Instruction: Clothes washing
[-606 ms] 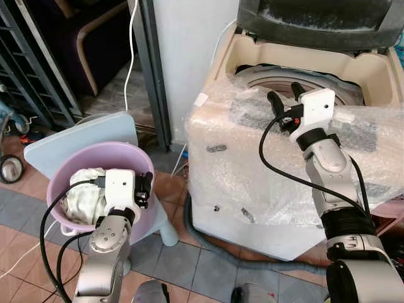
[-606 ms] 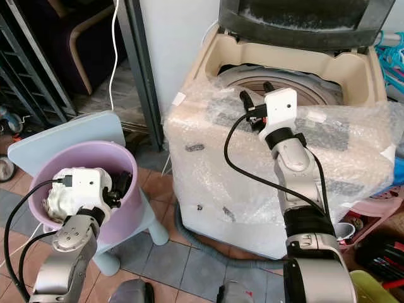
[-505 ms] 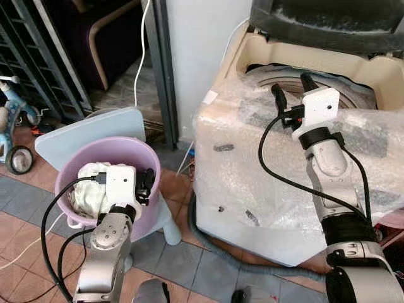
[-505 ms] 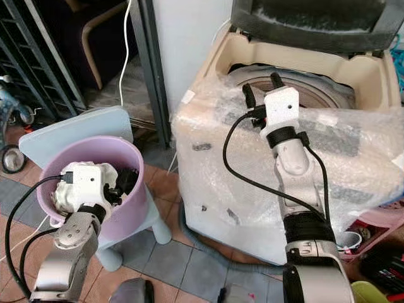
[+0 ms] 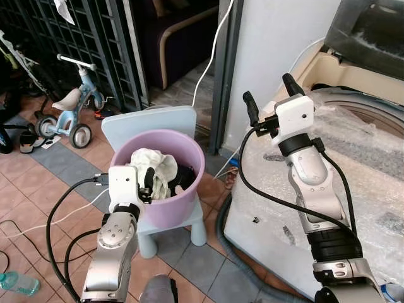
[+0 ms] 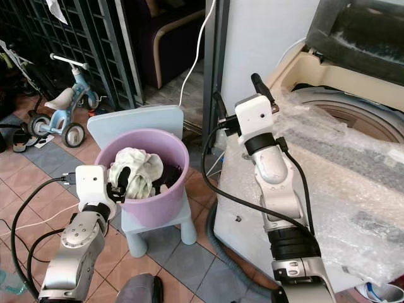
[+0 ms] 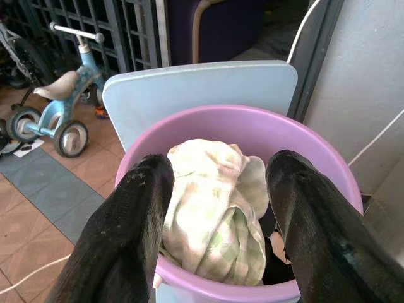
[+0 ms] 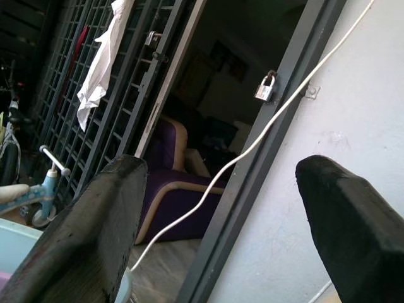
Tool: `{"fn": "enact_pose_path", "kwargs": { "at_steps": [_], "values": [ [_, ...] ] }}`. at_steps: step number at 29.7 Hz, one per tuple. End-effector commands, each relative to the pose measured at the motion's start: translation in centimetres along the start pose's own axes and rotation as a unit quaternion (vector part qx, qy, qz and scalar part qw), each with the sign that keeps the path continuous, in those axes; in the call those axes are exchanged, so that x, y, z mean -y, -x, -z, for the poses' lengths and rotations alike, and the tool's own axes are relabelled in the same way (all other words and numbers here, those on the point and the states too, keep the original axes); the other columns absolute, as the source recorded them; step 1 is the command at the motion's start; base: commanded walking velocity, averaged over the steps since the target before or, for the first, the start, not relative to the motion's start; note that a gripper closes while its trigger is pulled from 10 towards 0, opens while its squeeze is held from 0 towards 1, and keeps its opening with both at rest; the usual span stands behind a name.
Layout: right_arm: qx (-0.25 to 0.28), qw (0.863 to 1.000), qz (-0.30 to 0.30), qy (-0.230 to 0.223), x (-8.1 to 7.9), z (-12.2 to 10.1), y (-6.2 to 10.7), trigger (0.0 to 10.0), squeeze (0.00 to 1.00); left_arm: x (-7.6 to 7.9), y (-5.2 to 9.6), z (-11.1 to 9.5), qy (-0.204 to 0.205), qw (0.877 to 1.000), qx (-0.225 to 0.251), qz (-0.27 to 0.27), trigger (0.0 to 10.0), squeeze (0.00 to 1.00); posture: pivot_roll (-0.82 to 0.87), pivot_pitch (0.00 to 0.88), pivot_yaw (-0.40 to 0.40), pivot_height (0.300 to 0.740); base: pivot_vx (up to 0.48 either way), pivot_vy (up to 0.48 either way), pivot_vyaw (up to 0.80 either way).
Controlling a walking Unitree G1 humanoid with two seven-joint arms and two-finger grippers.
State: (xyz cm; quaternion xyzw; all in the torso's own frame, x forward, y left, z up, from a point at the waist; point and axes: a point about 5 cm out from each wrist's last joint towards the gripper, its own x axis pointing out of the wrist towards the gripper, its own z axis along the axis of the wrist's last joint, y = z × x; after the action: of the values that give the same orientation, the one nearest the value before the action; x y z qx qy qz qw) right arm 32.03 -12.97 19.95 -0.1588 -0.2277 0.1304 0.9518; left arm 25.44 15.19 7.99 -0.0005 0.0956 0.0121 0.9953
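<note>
A purple basin (image 5: 165, 205) stands on a pale blue child's chair (image 5: 151, 123) and holds a pale green-and-white cloth (image 7: 214, 208) plus darker clothes (image 5: 184, 177). My left gripper (image 5: 146, 186) sits at the basin's near rim, open, its fingers (image 7: 136, 214) straddling the cloth without touching it. The top-loading washing machine (image 5: 353, 158), wrapped in bubble film, stands to the right with its lid up. My right gripper (image 5: 270, 100) is held up in the air near the machine's left corner, open and empty.
A grey door frame (image 5: 224, 69) with a white cable (image 5: 211, 47) rises behind the chair. A child's tricycle (image 5: 66, 117) stands by the black grille at left. A grey drain hose (image 5: 252, 278) lies on the tiled floor beside the machine. A plastic bottle (image 5: 19, 283) lies at lower left.
The camera has swung left, so the basin now sits mid-frame and the machine at the right edge. My right gripper has come off the machine's top toward its left corner.
</note>
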Motion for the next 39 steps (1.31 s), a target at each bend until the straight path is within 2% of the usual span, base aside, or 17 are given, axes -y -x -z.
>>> {"fn": "enact_pose_path", "kwargs": {
  "at_steps": [1,5,11,15,18,25,29,31,39],
  "values": [
    [-0.002,1.000,0.005,0.001,0.4,-0.3,0.1,10.0,0.00,0.1,-0.4,-0.4,-0.004,1.000,0.009,0.002,10.0,0.00,-0.02,0.041,0.023,0.740,0.000,0.480,0.00],
    [-0.006,1.000,0.005,-0.010,0.2,-0.3,0.0,10.0,0.00,0.2,-0.6,-0.5,-0.009,1.000,0.010,0.001,10.0,0.00,-0.03,0.039,0.027,0.740,0.000,0.480,0.00],
    [-0.011,1.000,-0.010,-0.020,-0.9,-0.4,0.6,10.0,0.00,0.4,-0.9,-0.5,-0.008,1.000,0.014,-0.002,10.0,0.00,-0.04,0.035,0.027,0.740,0.000,0.405,0.00],
    [-0.018,0.999,-0.021,-0.016,-1.6,-0.2,1.0,10.0,0.00,0.8,-1.0,-0.9,-0.006,0.999,0.032,0.016,10.0,0.00,-0.05,0.030,0.027,0.740,0.000,0.000,0.80],
    [-0.024,0.999,-0.023,-0.029,-1.8,-0.1,1.1,10.0,0.00,1.2,-1.0,-1.2,0.014,0.999,0.034,0.037,10.0,0.00,-0.05,0.028,0.025,0.740,0.000,0.000,0.80],
    [-0.043,0.998,-0.027,-0.045,-2.1,0.3,1.3,10.0,0.00,1.3,-1.1,-1.3,0.009,0.999,0.042,0.032,10.0,0.00,-0.05,0.029,0.024,0.740,0.000,0.000,0.23],
    [-0.096,0.993,-0.047,-0.048,-2.9,1.8,1.9,10.0,0.00,1.2,-1.2,-1.2,0.009,0.999,0.043,0.032,10.0,0.00,-0.05,0.031,0.027,0.740,0.410,0.000,0.00],
    [-0.142,0.987,-0.056,-0.060,-3.6,3.3,2.9,10.0,0.00,1.2,-1.1,-1.2,0.008,0.998,0.044,0.036,10.0,0.00,-0.05,0.031,0.028,0.740,0.459,0.000,0.00],
    [-0.184,0.978,-0.065,-0.071,-4.7,4.6,4.3,10.0,0.00,1.0,-1.0,-1.0,0.007,0.998,0.043,0.036,10.0,0.00,-0.05,0.036,0.032,0.740,0.474,0.000,0.00]
  ]
}}
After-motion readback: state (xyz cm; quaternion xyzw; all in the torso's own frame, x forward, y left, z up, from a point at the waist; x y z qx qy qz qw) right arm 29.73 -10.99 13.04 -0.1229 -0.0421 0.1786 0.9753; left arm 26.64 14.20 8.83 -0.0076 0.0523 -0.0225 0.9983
